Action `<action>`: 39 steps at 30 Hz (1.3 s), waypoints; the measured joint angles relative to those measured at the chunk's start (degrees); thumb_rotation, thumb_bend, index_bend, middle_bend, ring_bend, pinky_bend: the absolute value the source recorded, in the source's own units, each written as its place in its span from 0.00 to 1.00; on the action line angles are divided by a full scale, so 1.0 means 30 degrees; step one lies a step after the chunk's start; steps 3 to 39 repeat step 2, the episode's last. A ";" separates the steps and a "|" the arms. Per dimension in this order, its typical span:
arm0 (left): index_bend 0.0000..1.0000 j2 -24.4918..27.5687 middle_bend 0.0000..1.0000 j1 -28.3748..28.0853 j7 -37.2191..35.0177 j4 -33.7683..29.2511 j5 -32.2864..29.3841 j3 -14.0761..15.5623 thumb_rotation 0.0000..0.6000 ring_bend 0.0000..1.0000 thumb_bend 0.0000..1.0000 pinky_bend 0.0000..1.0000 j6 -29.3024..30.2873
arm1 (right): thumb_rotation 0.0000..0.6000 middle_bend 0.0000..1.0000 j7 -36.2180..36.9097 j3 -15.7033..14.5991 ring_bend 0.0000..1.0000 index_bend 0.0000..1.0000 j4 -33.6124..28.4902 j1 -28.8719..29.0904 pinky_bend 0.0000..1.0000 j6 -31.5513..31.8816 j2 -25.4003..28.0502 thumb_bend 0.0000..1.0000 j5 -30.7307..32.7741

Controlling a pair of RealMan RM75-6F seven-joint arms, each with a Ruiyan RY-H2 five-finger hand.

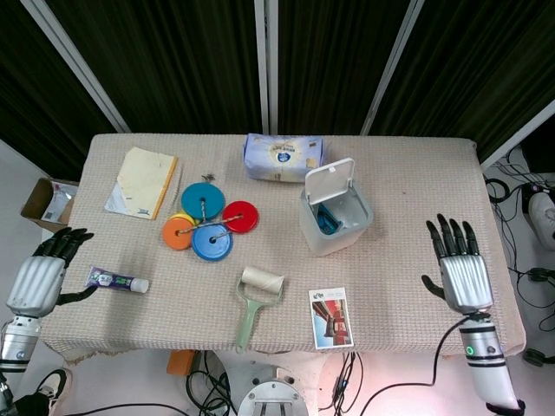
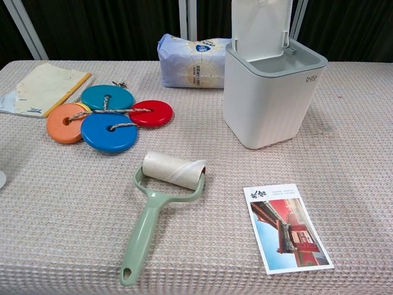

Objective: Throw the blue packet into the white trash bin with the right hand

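Observation:
The blue packet [image 1: 326, 220] lies inside the white trash bin [image 1: 314, 238], whose lid stands up; the chest view shows the trash bin [image 2: 270, 104] but not its contents. My right hand [image 1: 460, 270] hangs empty over the table's right front part, fingers spread, well clear of the bin. My left hand [image 1: 42, 276] stays at the table's left edge, empty with fingers loosely apart. Neither hand shows in the chest view.
A tissue pack [image 1: 283, 156] lies behind the bin. Coloured discs [image 1: 205, 224] on a string, a booklet [image 1: 143, 180], a toothpaste tube [image 1: 116, 280], a lint roller [image 1: 255, 302] and a postcard [image 1: 331, 317] are spread over the table.

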 measured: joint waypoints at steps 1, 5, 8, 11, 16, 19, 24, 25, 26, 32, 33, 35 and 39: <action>0.18 -0.0011 0.14 -0.0005 0.0010 0.0007 -0.0022 -0.0003 1.00 0.09 0.03 0.23 -0.0026 | 1.00 0.00 0.0428 -0.0199 0.00 0.00 0.0162 -0.0447 0.00 0.0368 0.0062 0.08 -0.0014; 0.18 -0.0020 0.14 -0.0012 0.0025 0.0008 -0.0035 -0.0001 1.00 0.09 0.03 0.23 -0.0058 | 1.00 0.00 0.1028 -0.0428 0.00 0.00 0.0462 -0.1011 0.00 0.0713 0.0125 0.08 -0.0025; 0.18 -0.0020 0.14 -0.0012 0.0025 0.0008 -0.0035 -0.0001 1.00 0.09 0.03 0.23 -0.0058 | 1.00 0.00 0.1028 -0.0428 0.00 0.00 0.0462 -0.1011 0.00 0.0713 0.0125 0.08 -0.0025; 0.18 -0.0020 0.14 -0.0012 0.0025 0.0008 -0.0035 -0.0001 1.00 0.09 0.03 0.23 -0.0058 | 1.00 0.00 0.1028 -0.0428 0.00 0.00 0.0462 -0.1011 0.00 0.0713 0.0125 0.08 -0.0025; 0.18 -0.0020 0.14 -0.0012 0.0025 0.0008 -0.0035 -0.0001 1.00 0.09 0.03 0.23 -0.0058 | 1.00 0.00 0.1028 -0.0428 0.00 0.00 0.0462 -0.1011 0.00 0.0713 0.0125 0.08 -0.0025; 0.18 -0.0020 0.14 -0.0012 0.0025 0.0008 -0.0035 -0.0001 1.00 0.09 0.03 0.23 -0.0058 | 1.00 0.00 0.1028 -0.0428 0.00 0.00 0.0462 -0.1011 0.00 0.0713 0.0125 0.08 -0.0025; 0.18 -0.0020 0.14 -0.0012 0.0025 0.0008 -0.0035 -0.0001 1.00 0.09 0.03 0.23 -0.0058 | 1.00 0.00 0.1028 -0.0428 0.00 0.00 0.0462 -0.1011 0.00 0.0713 0.0125 0.08 -0.0025; 0.18 -0.0020 0.14 -0.0012 0.0025 0.0008 -0.0035 -0.0001 1.00 0.09 0.03 0.23 -0.0058 | 1.00 0.00 0.1028 -0.0428 0.00 0.00 0.0462 -0.1011 0.00 0.0713 0.0125 0.08 -0.0025; 0.18 -0.0020 0.14 -0.0012 0.0025 0.0008 -0.0035 -0.0001 1.00 0.09 0.03 0.23 -0.0058 | 1.00 0.00 0.1028 -0.0428 0.00 0.00 0.0462 -0.1011 0.00 0.0713 0.0125 0.08 -0.0025; 0.18 -0.0020 0.14 -0.0012 0.0025 0.0008 -0.0035 -0.0001 1.00 0.09 0.03 0.23 -0.0058 | 1.00 0.00 0.1028 -0.0428 0.00 0.00 0.0462 -0.1011 0.00 0.0713 0.0125 0.08 -0.0025; 0.18 -0.0020 0.14 -0.0012 0.0025 0.0008 -0.0035 -0.0001 1.00 0.09 0.03 0.23 -0.0058 | 1.00 0.00 0.1028 -0.0428 0.00 0.00 0.0462 -0.1011 0.00 0.0713 0.0125 0.08 -0.0025; 0.18 -0.0020 0.14 -0.0012 0.0025 0.0008 -0.0035 -0.0001 1.00 0.09 0.03 0.23 -0.0058 | 1.00 0.00 0.1028 -0.0428 0.00 0.00 0.0462 -0.1011 0.00 0.0713 0.0125 0.08 -0.0025; 0.18 -0.0020 0.14 -0.0012 0.0025 0.0008 -0.0035 -0.0001 1.00 0.09 0.03 0.23 -0.0058 | 1.00 0.00 0.1028 -0.0428 0.00 0.00 0.0462 -0.1011 0.00 0.0713 0.0125 0.08 -0.0025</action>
